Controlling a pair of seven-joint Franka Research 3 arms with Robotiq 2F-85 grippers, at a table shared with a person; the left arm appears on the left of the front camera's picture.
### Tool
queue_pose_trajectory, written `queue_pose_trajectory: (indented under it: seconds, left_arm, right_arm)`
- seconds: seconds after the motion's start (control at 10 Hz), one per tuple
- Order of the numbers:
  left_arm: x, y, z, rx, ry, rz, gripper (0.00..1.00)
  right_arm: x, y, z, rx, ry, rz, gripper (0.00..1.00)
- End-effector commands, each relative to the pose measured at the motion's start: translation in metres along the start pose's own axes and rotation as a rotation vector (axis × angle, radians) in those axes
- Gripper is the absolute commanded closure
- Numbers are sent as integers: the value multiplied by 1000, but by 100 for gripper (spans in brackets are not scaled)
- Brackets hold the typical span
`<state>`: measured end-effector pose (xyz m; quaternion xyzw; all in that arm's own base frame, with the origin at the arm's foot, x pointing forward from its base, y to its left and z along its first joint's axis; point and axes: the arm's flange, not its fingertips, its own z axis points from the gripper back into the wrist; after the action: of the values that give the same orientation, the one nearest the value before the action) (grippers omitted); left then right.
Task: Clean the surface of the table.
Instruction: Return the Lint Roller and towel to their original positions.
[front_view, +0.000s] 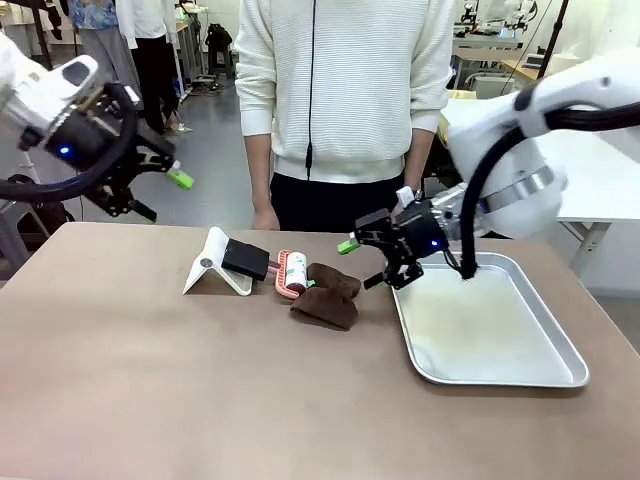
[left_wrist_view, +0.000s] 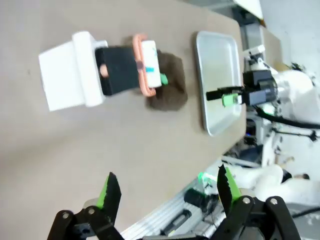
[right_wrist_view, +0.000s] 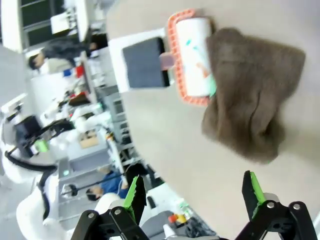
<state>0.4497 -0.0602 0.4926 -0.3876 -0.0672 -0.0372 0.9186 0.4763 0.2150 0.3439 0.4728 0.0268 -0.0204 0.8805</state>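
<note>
**A:** Two pincers up, both spread wide, nothing held. Left pincer (front_view: 158, 195) hung high off the tabletop's (front_view: 150, 400) left end, out past the far edge. Right pincer (front_view: 372, 262) hovered low, just beside the far-left corner of the silver tray (front_view: 560, 375), tips aimed toward the brown cloth (front_view: 328, 295).

**B:** Same read here. Saw open air between the green pads (right_wrist_view: 132, 192) from the right wrist, with the cloth crumpled straight ahead. And the clutter?

**A:** Bunched mid-tabletop, toward the far edge. From left to right: white stand (front_view: 212, 262), black block (front_view: 246, 260) leaning on it, then an orange-framed roller thing (front_view: 292, 273) touching the cloth. Couldn't tell what the roller actually was.

**B:** Tan tabletop itself stretched across the whole front view, bare along the near side. Tray sat to the right, looked empty but a bit smudged.

**A:** Also spotted a person in a white ribbed sweater (front_view: 345, 90) standing at the far side, one hand (front_view: 265, 217) down near the edge, touching nothing.
</note>
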Motion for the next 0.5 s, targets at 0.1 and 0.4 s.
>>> queue_pose_trajectory:
  seconds: [0.1,0.4]
  left_arm:
    - [-27,21,14,-112,41,-27,0]
    - [-56,64,27,-291,141,-123,0]
  right_arm:
    - [-46,-43,47,259,42,67,0]
    - [-84,-75,96,415,-21,149,0]
